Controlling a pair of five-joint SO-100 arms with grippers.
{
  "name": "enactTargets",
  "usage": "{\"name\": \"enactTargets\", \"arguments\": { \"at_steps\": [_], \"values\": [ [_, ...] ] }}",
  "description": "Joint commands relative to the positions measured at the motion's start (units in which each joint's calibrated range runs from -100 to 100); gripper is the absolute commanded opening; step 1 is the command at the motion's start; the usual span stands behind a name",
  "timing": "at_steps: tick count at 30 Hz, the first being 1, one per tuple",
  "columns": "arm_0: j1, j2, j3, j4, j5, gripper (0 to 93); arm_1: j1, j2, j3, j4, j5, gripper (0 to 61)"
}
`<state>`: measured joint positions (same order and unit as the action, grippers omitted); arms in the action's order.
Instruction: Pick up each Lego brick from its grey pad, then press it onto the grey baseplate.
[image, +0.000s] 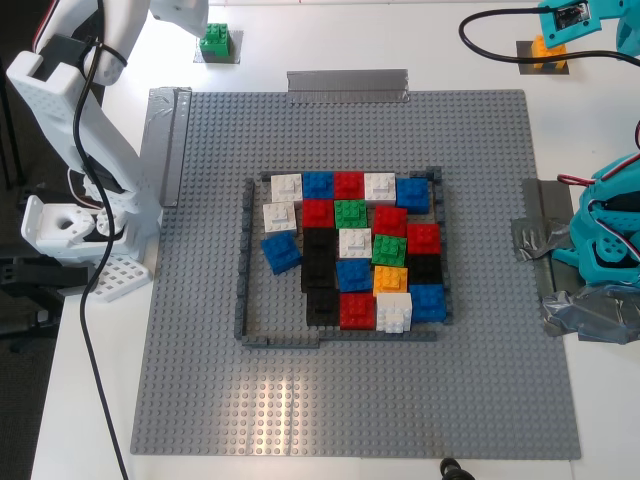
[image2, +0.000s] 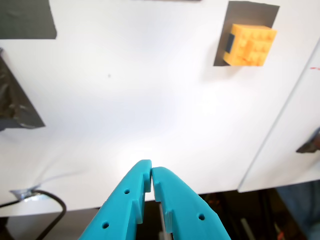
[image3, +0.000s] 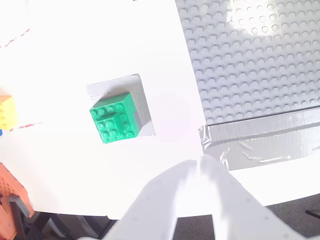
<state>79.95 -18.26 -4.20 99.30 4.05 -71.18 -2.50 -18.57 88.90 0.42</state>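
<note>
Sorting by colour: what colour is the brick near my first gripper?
Orange-yellow brick, clearest in the first wrist view.

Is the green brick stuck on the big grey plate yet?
No, the green brick sits on its grey pad on the white table, beside the baseplate.

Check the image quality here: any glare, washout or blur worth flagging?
Exterior view: a bright glare patch on the grey baseplate near its bottom edge. Second wrist view: my second gripper washes out against the overexposed white table, though the green brick stays crisp. First wrist view: a hot spot ahead of my first gripper.
</note>
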Motion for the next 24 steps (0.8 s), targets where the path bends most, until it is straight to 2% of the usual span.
{"name": "enactTargets", "arguments": {
  "at_steps": [1, 24],
  "values": [
    [0.2, -0.3, -0.1, 0.7, 0.4, 0.0, -0.5, -0.7, -4.7, 0.6, 0.0, 0.2],
    [0.2, -0.4, 0.0, 0.7, 0.0, 0.0, -0.6, -0.8, -4.8, 2.4, 0.5, 0.2]
  ]
}}
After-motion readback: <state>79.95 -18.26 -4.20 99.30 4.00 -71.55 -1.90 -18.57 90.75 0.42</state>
